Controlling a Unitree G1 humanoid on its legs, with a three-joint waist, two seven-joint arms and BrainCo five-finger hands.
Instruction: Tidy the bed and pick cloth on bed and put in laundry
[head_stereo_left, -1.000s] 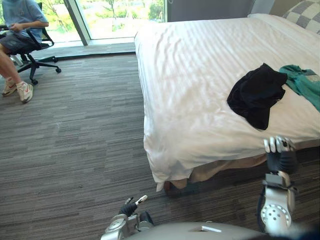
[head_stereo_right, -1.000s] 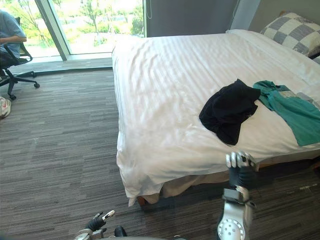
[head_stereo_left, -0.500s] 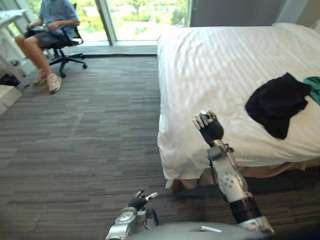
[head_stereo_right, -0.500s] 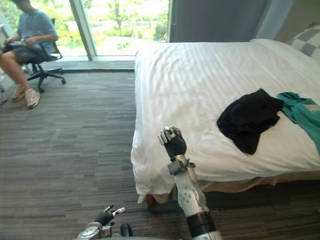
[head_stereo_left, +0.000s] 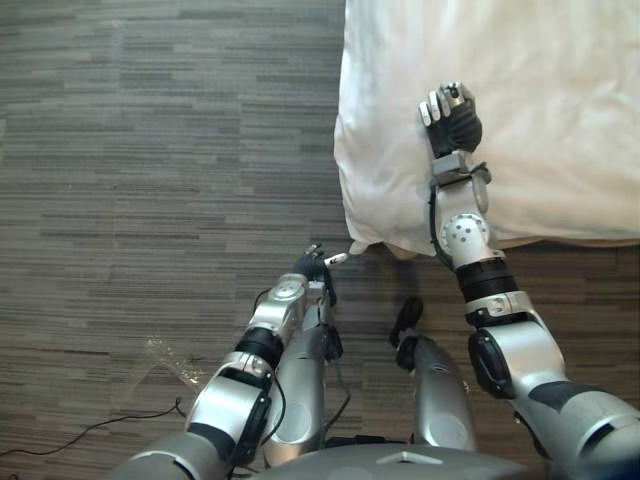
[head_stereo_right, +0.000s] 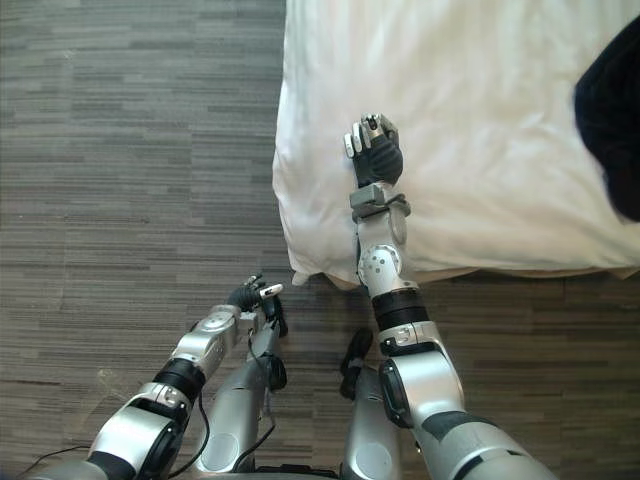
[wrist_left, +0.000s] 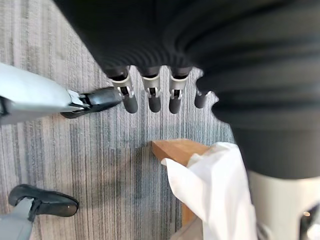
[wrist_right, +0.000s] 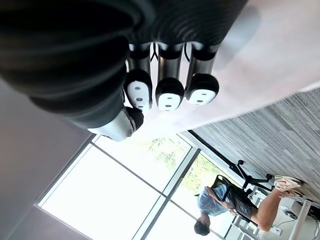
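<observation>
A view looking down from the robot's head shows the corner of a bed (head_stereo_left: 560, 150) with a white sheet, standing on a grey striped carpet floor (head_stereo_left: 150, 200). The right hand (head_stereo_left: 452, 115) is stretched out over the sheet near the bed's corner. Its fingers are curled in toward the palm and hold nothing. Whether it touches the sheet cannot be told. A black cloth (head_stereo_right: 612, 110) lies on the bed at the far right edge of the view, well apart from that hand. The left hand (head_stereo_left: 312, 267) hangs low over the carpet, just beside the bed's corner. Its fingers (wrist_left: 152, 97) are loosely straight, the thumb held apart, and it is empty. Past them, a wooden bed leg (wrist_left: 177, 150) shows under the hanging sheet corner (wrist_left: 215, 185). The right wrist view shows a person (wrist_right: 212, 207) seated on an office chair (wrist_right: 235, 192) by a large window (wrist_right: 110, 200).
</observation>
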